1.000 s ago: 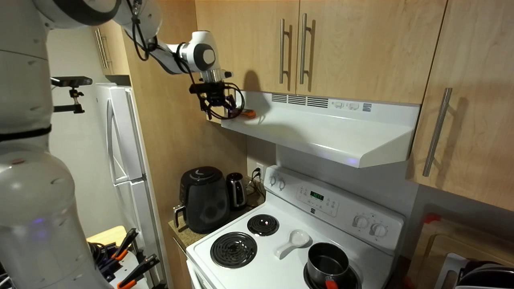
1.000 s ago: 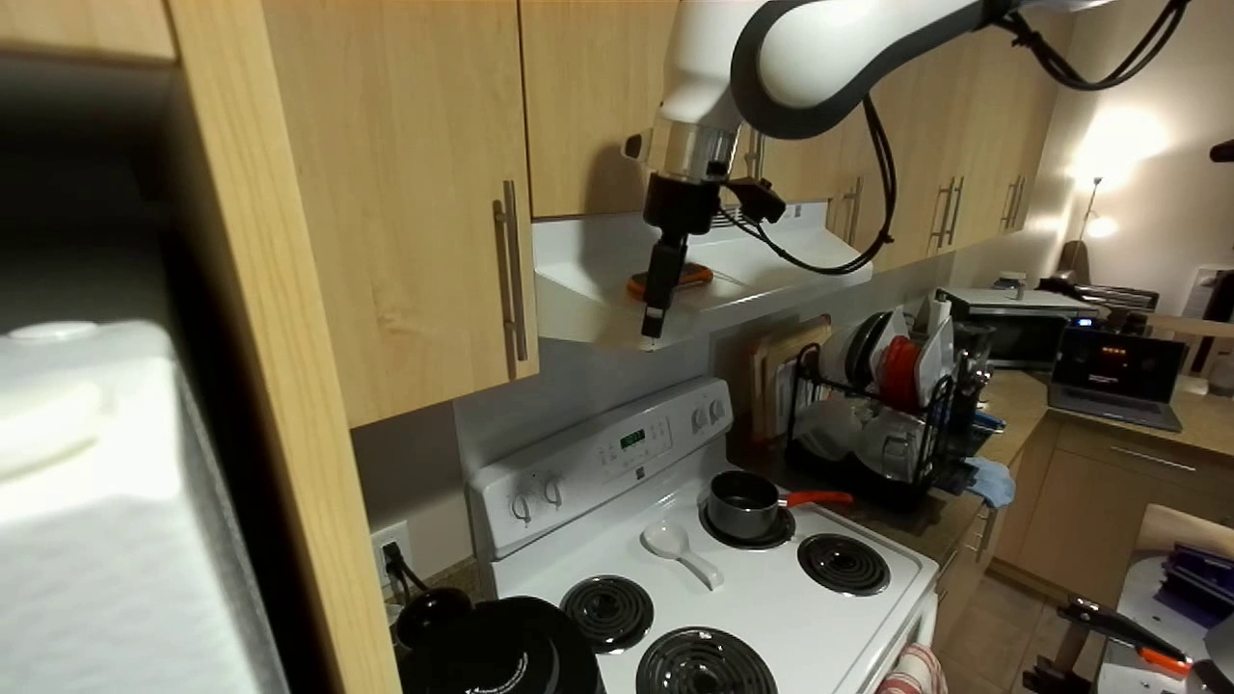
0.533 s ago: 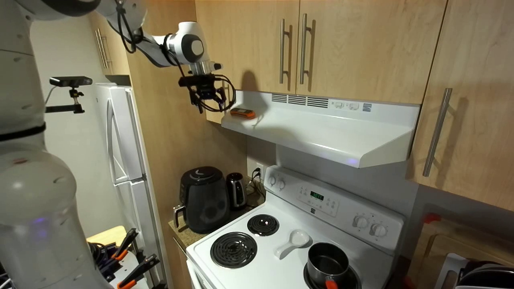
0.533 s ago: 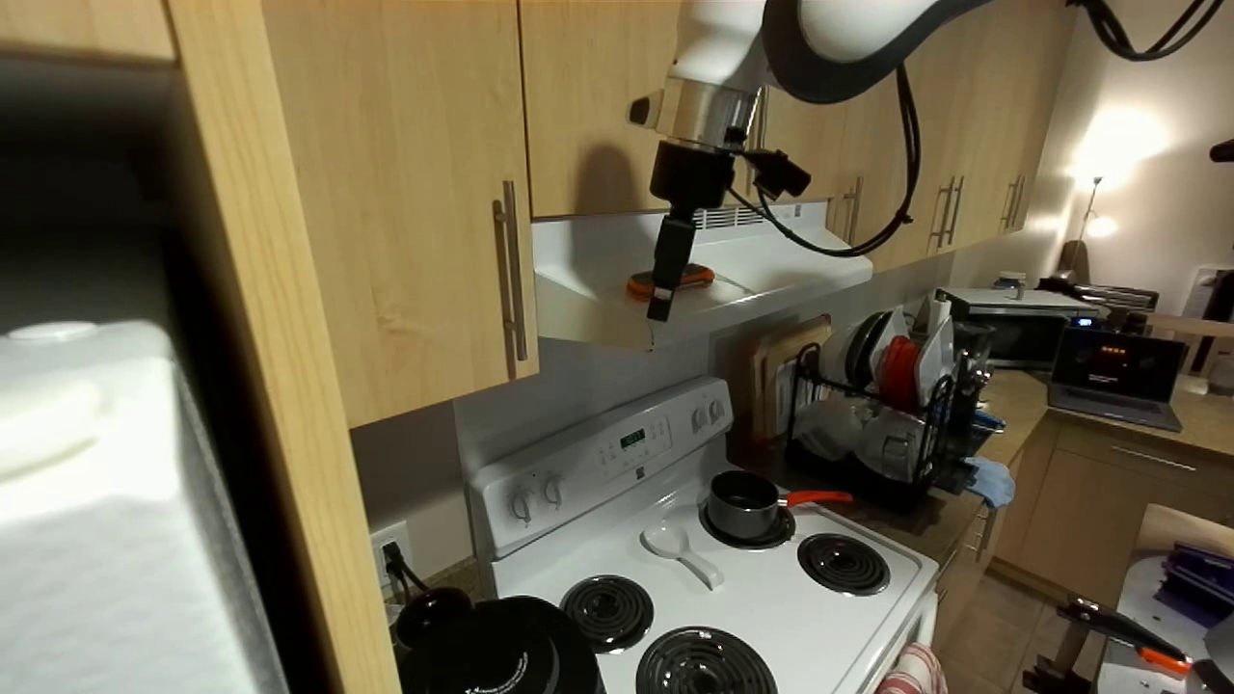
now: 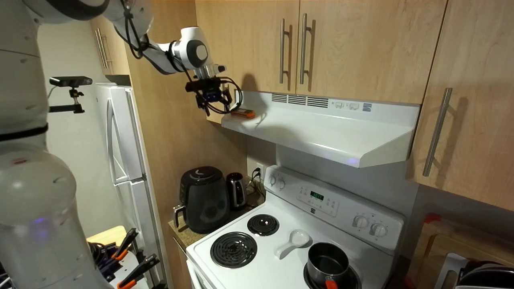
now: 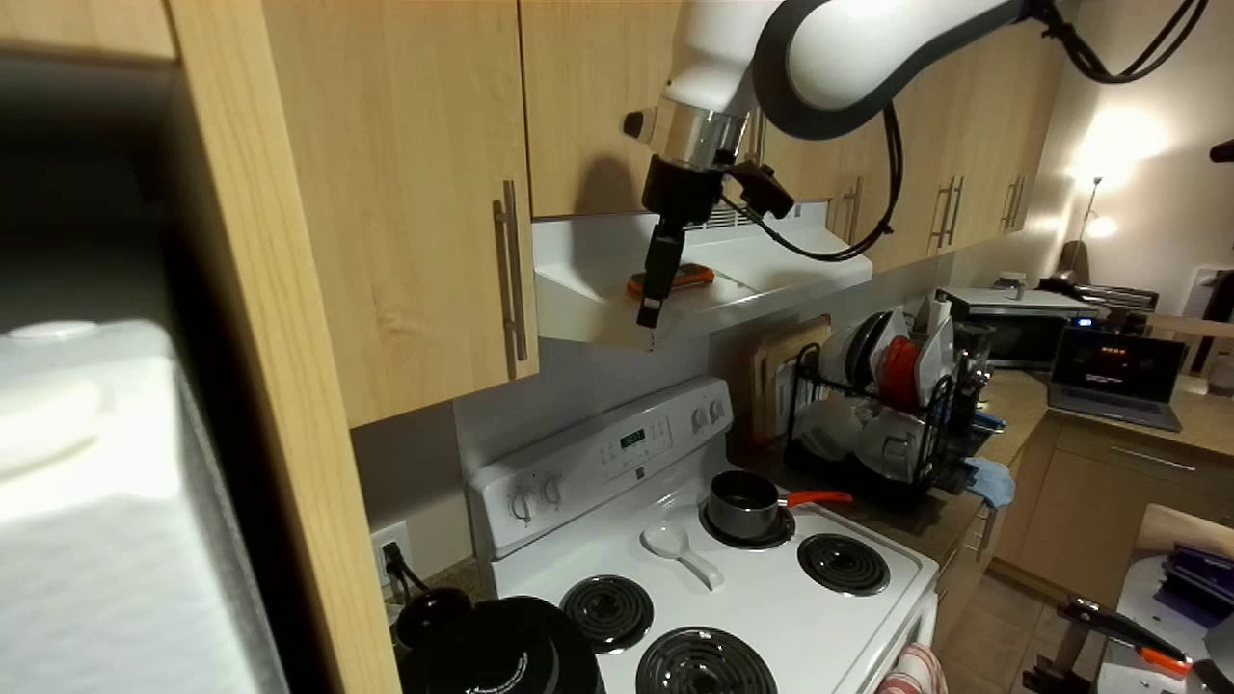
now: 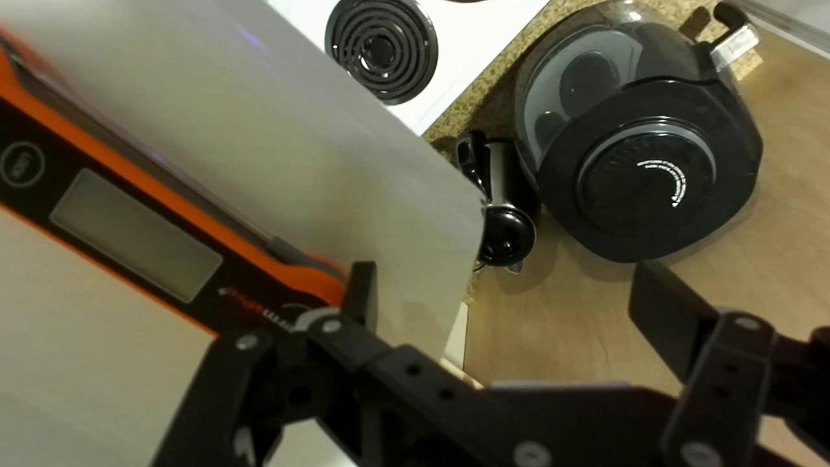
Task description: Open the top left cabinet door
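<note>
The top left cabinet door (image 6: 405, 202) is a tall, narrow light-wood panel, closed, left of the range hood. Its vertical steel bar handle (image 6: 516, 275) is near its right edge. In an exterior view only a sliver of the door shows (image 5: 214, 117), behind my gripper. My gripper (image 5: 217, 109) points down in front of the hood's end near this door. In an exterior view the gripper (image 6: 649, 316) hangs to the right of the handle, apart from it. In the wrist view the fingers (image 7: 504, 292) are wide apart with nothing between them.
An orange-and-black device (image 7: 136, 227) lies on the white hood (image 5: 321, 128), close to one finger. A tall wood side panel (image 5: 172, 120) stands beside the gripper. Below are a black air fryer (image 5: 204, 200), a kettle (image 5: 237, 190) and the stove (image 5: 257, 277). A pair of doors (image 5: 249, 48) is above the hood.
In an exterior view, my gripper rose and moved left, then came partly back right and down. It stays open. The cabinet door has not moved.
</note>
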